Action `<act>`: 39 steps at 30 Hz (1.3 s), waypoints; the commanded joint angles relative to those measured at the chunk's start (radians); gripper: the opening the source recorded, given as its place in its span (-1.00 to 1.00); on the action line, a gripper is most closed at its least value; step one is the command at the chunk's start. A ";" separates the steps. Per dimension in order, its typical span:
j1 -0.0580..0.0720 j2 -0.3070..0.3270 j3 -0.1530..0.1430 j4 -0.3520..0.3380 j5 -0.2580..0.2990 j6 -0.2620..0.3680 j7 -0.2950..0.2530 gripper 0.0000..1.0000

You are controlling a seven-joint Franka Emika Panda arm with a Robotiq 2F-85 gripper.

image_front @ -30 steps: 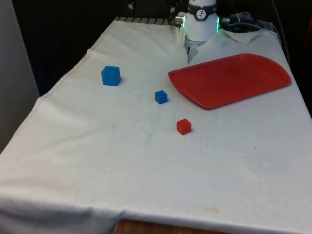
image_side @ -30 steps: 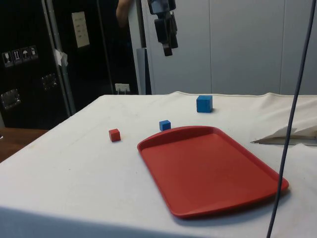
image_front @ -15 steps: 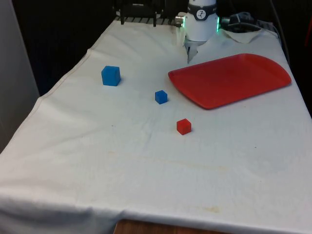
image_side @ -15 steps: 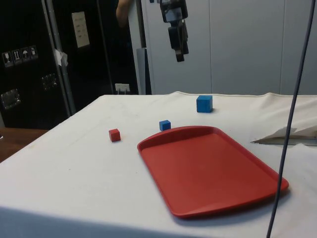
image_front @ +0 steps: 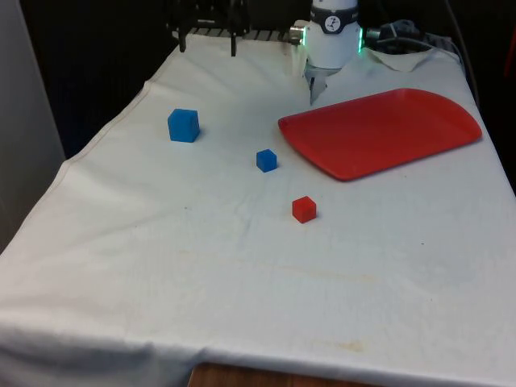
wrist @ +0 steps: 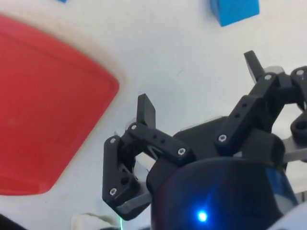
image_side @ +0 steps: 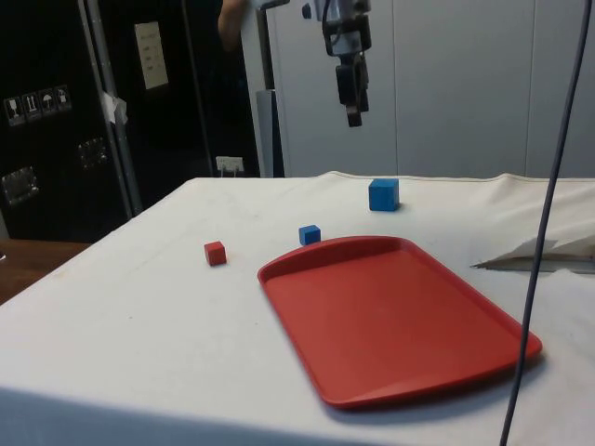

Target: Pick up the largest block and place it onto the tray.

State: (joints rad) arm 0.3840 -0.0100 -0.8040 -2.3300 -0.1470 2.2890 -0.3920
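1. A white cloth covers the table, lightly creased, with faint yellowish stains near its closest edge in the front view.
2. A red tray lies flat on the cloth towards the front view's right; nothing rests in it. It is also seen from the side and from the wrist.
3. The largest block, blue, stands on the cloth towards the front view's left, well apart from the tray. In the side view it sits beyond the tray's far end; the wrist view catches part of it.
4. A small blue block stands on the cloth near the tray's corner without touching it.
5. A small red block stands nearer the front camera, apart from the others.
6. The gripper hangs high above the table, fingers pointing down, carrying nothing. In the front view it is above the table's far edge.
7. In the wrist view the gripper has its fingers spread wide, with bare cloth between them.
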 commanded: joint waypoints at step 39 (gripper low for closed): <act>-0.040 0.290 -0.092 -0.024 0.480 0.227 -0.400 1.00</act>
State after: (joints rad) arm 0.3570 0.2920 -0.9080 -2.3540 0.3320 2.5210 -0.7870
